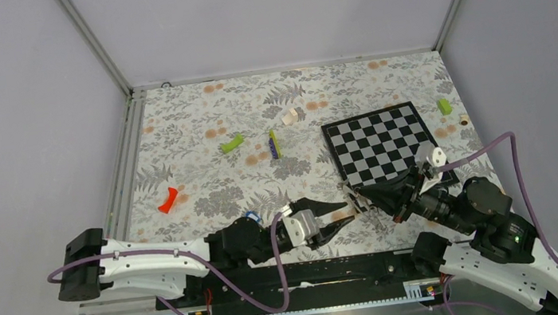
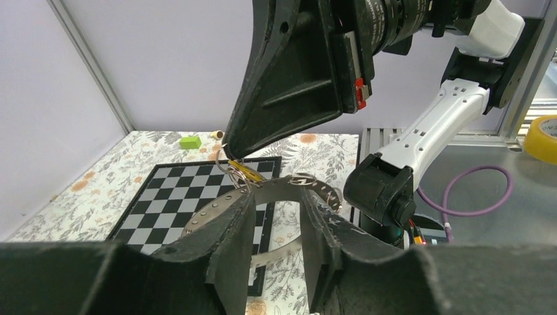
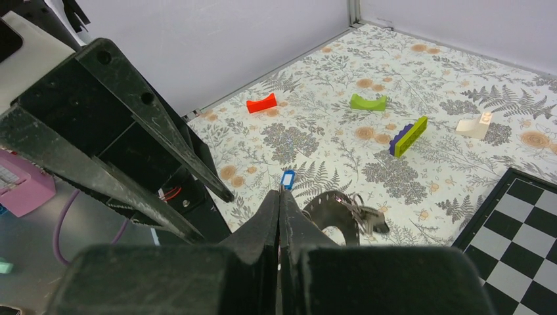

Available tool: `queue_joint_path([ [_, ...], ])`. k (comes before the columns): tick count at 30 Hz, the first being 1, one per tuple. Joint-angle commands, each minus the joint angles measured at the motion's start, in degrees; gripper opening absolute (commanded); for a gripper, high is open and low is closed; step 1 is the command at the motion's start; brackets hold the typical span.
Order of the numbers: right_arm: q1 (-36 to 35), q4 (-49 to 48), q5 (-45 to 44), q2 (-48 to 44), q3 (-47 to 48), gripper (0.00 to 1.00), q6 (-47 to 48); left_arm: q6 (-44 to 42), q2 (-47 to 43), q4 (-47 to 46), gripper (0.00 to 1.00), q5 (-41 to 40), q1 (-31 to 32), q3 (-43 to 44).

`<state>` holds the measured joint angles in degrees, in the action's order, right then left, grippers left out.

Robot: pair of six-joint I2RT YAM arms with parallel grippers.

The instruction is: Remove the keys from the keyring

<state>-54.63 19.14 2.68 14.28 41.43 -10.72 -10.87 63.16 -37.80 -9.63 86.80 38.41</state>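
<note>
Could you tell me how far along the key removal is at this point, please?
Done: one blue-tagged key lies on the table, apart from the keyring. In hand: the right pincer is shut at the ring's key cluster, and the left pincer stands open just short of the band. Left: at least a yellow-tagged key hangs at the ring.

Nothing written can be read in any view — the small red tab and the pink box show no legible marks.
</note>
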Motion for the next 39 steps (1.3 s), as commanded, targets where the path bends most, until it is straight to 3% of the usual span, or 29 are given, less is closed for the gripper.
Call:
queue_joint_path([
  [1,0.15,-6.0,1.73,0.66,1.52,0.0,-0.23,1.05,1.4,-3.42,0.37,0.63,0.12,3.35],
  [25,0.14,-8.25,7.33,-1.45,-0.19,0.0,-1.54,1.03,2.91,-7.9,0.42,-4.23,0.12,3.2],
  [39,0.14,-9.23,9.29,-1.84,-0.43,0.0,-1.9,1.21,3.24,-8.33,0.31,-4.06,0.12,2.81],
])
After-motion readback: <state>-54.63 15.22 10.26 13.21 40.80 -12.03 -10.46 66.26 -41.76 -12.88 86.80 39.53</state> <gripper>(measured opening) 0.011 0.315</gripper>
